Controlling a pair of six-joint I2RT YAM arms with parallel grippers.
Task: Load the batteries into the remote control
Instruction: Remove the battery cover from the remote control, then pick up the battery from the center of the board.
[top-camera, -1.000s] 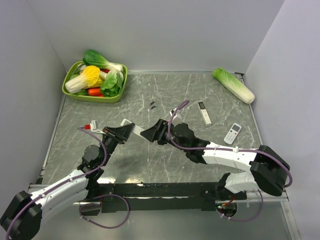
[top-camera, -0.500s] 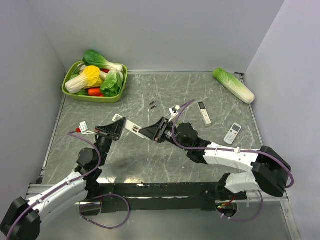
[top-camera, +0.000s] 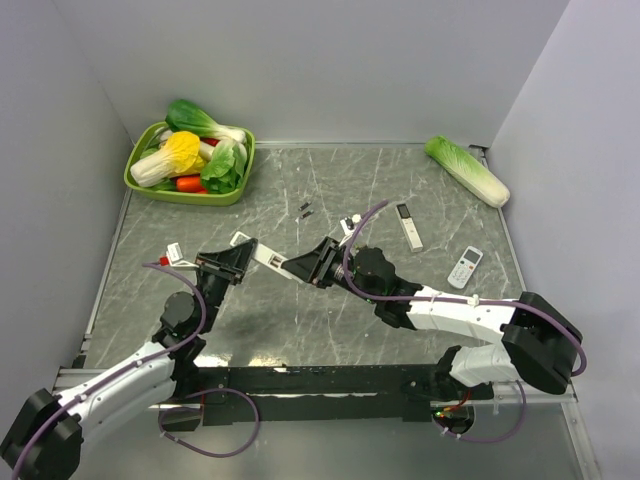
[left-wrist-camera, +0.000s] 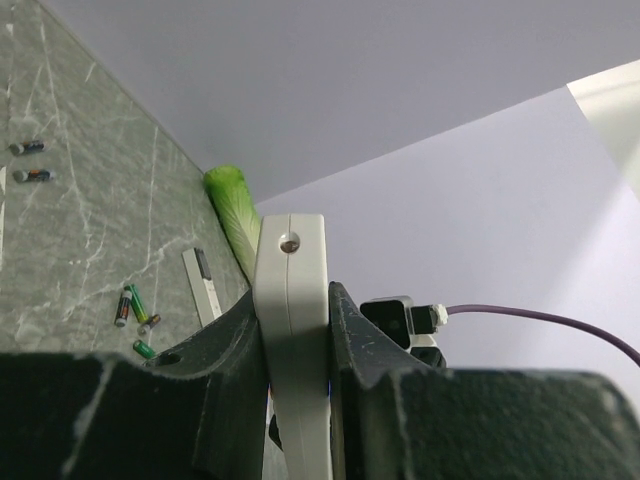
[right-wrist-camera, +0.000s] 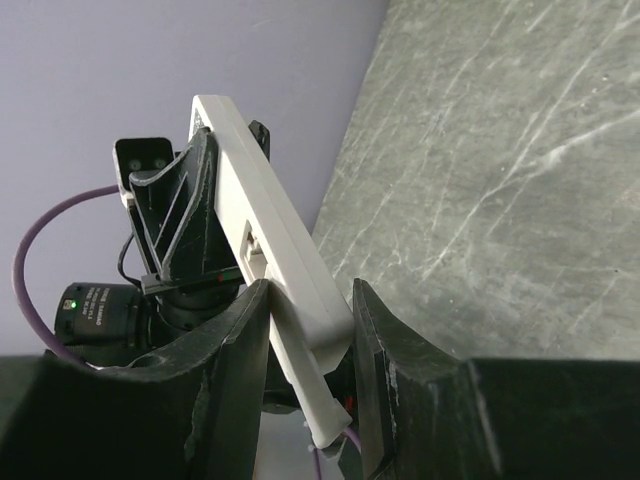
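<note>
Your left tool (left-wrist-camera: 293, 305) is clamped on the long, slim white bar-shaped remote control (left-wrist-camera: 290, 255), which stands edge-on between its two dark fingers. Your right tool (right-wrist-camera: 310, 290) has its fingers pressed against both flat sides of the other end of the same remote, so it grips it too. In the top view the remote hangs in the air as a bridge between the two tools, tilted and clear of the grey marbled counter (top-camera: 400, 180).

The tiny slim green batteries with dark ends (left-wrist-camera: 136, 302) lie loose on the counter beyond the left tool, just beside a white remote with a black end section (left-wrist-camera: 200, 285). Neither tool carries one.

My reading is that you are early in the job. The remote is picked up and steadied, but no battery is in hand or loaded. The battery recess shows, and it is partly open. What is left: expose the rest of the recess, free one tool, fetch each battery and seat it.
</note>
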